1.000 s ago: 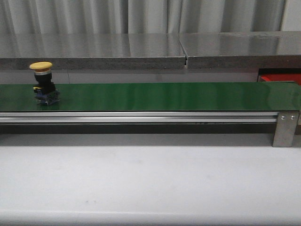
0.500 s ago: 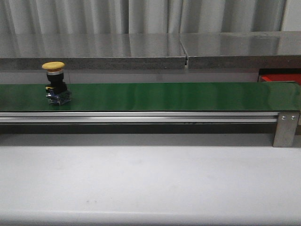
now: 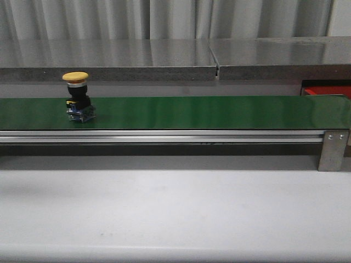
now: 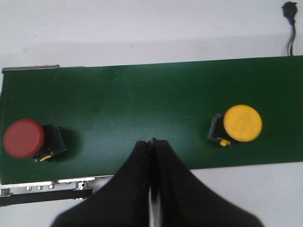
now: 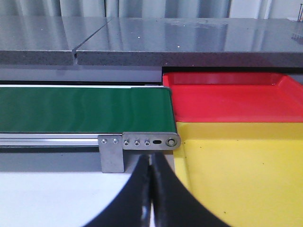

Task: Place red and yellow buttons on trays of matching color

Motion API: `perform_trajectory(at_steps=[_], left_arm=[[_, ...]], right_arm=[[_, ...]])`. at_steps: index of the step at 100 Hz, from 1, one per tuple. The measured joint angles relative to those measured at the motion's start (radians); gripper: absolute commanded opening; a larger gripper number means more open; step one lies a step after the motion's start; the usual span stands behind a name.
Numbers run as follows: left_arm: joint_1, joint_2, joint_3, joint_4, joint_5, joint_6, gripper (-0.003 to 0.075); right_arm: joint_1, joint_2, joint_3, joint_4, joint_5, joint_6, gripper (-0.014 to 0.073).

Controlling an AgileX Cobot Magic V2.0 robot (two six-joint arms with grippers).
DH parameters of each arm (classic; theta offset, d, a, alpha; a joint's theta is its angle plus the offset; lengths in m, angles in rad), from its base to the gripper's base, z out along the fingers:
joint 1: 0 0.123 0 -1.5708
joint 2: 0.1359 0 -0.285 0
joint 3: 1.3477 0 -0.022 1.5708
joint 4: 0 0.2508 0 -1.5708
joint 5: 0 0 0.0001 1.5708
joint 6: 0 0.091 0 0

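Observation:
A yellow button with a black base stands on the green belt at the left in the front view. The left wrist view shows it and a red button on the belt, one on each side of my left gripper, which is shut and empty above the belt's near edge. My right gripper is shut and empty in front of the belt's end bracket. A red tray and a yellow tray lie beside the belt's end. Neither gripper shows in the front view.
A metal bracket holds the belt's right end, with a sliver of the red tray behind it. A grey counter runs behind the belt. A white table surface lies in front. A cable connector lies beyond the belt.
The yellow button has ridden the belt to the right, from near the left edge to a little further in. Nothing else in the front view has moved.

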Motion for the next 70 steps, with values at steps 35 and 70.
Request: perform_trajectory(at_steps=[35, 70], left_arm=[[-0.017, -0.258, 0.287, -0.048, -0.102, 0.002, -0.0020], [-0.021, -0.613, 0.583, -0.075, -0.200, 0.002, -0.0020]], right_arm=[[0.000, 0.000, 0.000, 0.000, 0.000, 0.000, -0.0117], [0.000, 0.000, 0.000, 0.000, 0.000, 0.000, -0.0117]])
